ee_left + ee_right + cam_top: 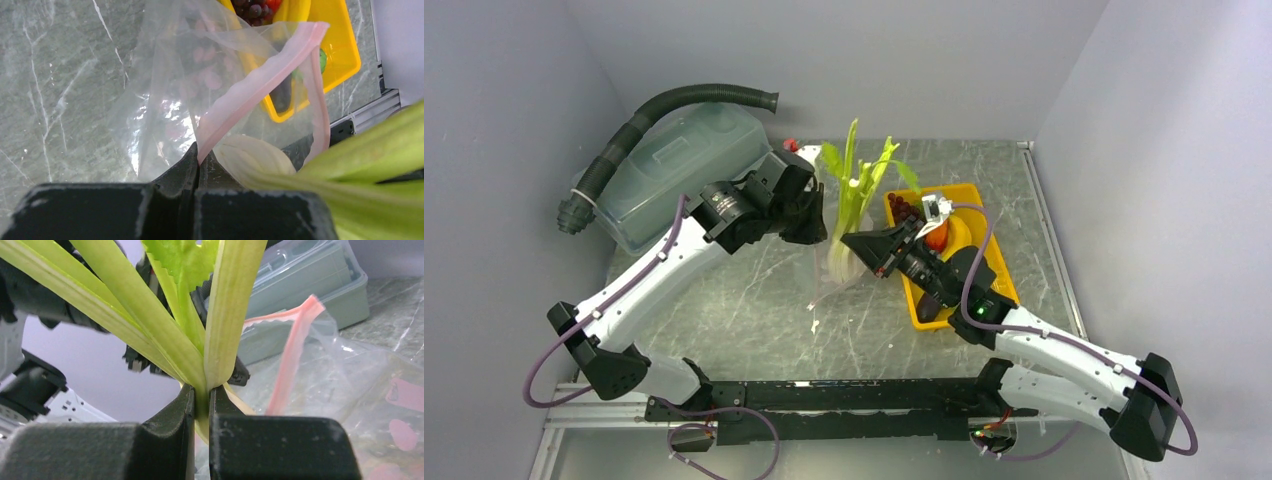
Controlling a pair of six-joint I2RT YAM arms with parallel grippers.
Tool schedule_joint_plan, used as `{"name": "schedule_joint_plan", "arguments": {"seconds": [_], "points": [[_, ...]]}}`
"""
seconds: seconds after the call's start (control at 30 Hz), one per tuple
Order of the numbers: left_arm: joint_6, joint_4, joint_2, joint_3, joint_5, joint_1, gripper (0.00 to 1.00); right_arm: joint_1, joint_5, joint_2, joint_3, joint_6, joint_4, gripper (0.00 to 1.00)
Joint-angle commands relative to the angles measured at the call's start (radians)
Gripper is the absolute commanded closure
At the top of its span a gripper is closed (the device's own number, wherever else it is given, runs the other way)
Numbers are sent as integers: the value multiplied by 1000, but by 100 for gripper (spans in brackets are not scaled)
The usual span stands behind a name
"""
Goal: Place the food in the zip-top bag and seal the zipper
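My left gripper (816,232) (201,156) is shut on the pinkish zipper strip (250,90) of the clear zip-top bag (165,95) and holds its mouth up above the table. My right gripper (852,241) (201,395) is shut on the pale green celery (856,195) (220,325), which stands upright with its white base (255,155) inside the bag mouth. The zipper also shows in the right wrist view (292,350). Dark grapes (252,9), a red-orange pepper (936,236) and a yellow banana (960,232) lie in the yellow tray (999,275).
A large translucent lidded tub (686,165) with a black corrugated hose (649,115) stands at the back left. The yellow tray (345,60) sits right of the bag. Metal rails edge the table at the right (1049,230) and near (824,395) sides.
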Motion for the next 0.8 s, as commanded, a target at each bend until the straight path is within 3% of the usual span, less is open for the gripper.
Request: {"name": "schedule_joint_plan", "arguments": {"seconds": [0.0,0.13,0.27,0.47,0.63,0.77], "points": [[-23,34,-28,44,76,28,100,41,3,-12,-26,-185,171,100],[-25,40,-27,45,99,41,100,62,-38,-15,-29,-242,163,97],[-26,49,-30,45,111,48,100,74,-63,-9,-11,-282,127,73],[-25,79,-51,35,137,51,100,83,-68,-30,-17,-285,153,48],[-24,104,-77,23,142,52,100,87,-80,-46,-8,-302,122,37],[-20,140,-106,0,144,52,100,88,-86,-63,-7,-314,101,37]]}}
